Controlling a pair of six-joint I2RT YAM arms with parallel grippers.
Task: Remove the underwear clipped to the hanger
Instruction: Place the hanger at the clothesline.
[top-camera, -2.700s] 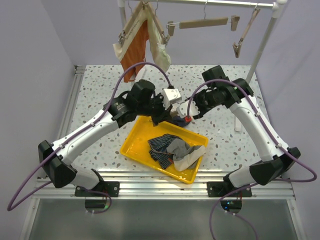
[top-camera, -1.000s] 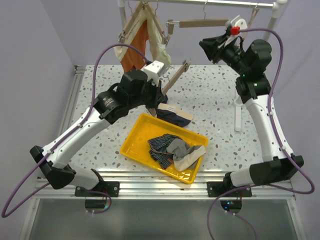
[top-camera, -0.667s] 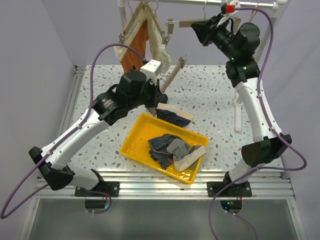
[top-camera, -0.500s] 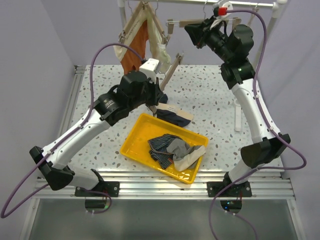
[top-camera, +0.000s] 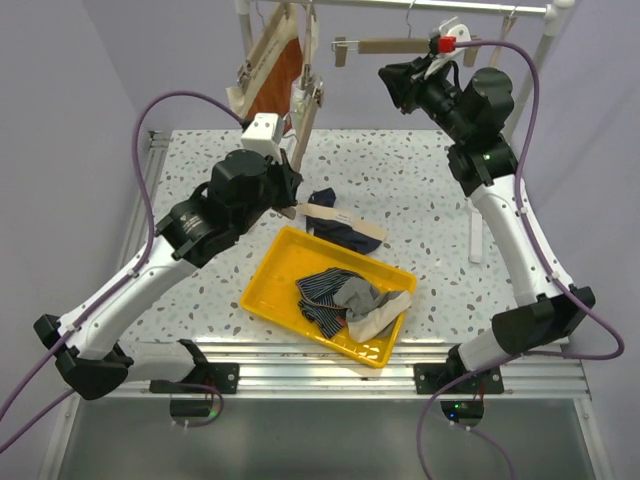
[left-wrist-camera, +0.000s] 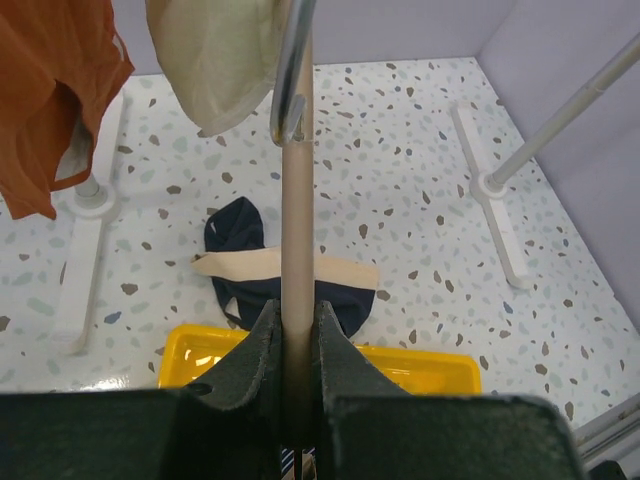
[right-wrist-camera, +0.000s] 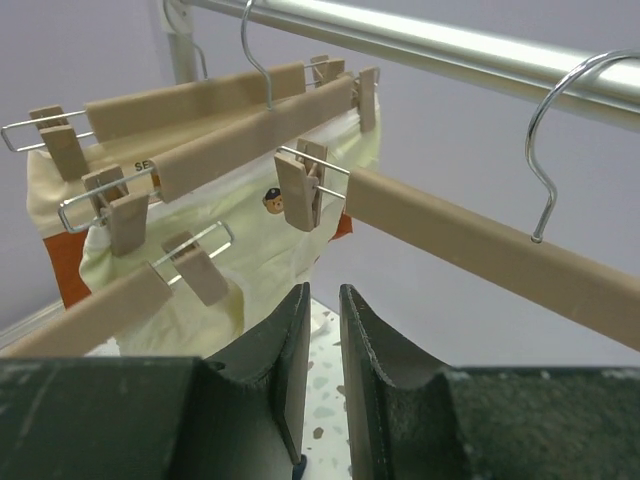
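Note:
My left gripper (top-camera: 293, 180) (left-wrist-camera: 297, 310) is shut on the bar of a bare wooden hanger (top-camera: 308, 115) (left-wrist-camera: 297, 200), held steeply up towards the rail. Orange-red underwear (top-camera: 275, 85) (left-wrist-camera: 50, 90) and pale cream underwear (left-wrist-camera: 215, 60) (right-wrist-camera: 200, 270) hang clipped on hangers at the rail's left end. Navy underwear (top-camera: 340, 232) (left-wrist-camera: 235, 225) with a cream waistband lies on the table. Striped (top-camera: 325, 290) and grey-white (top-camera: 375, 305) underwear lie in the yellow tray (top-camera: 262, 290). My right gripper (top-camera: 388, 85) (right-wrist-camera: 323, 292) is raised near the rail, jaws slightly apart, nothing between them.
An empty clip hanger (top-camera: 400, 45) (right-wrist-camera: 470, 240) hangs on the metal rail (right-wrist-camera: 450, 50) just above the right gripper. The rack's right post (top-camera: 530, 90) and white foot (top-camera: 475, 230) stand at the right. Grey walls close in both sides.
The left arm has swung the held hanger up and leftward, close to the hanging underwear. The right gripper has moved left along the rail and dipped slightly.

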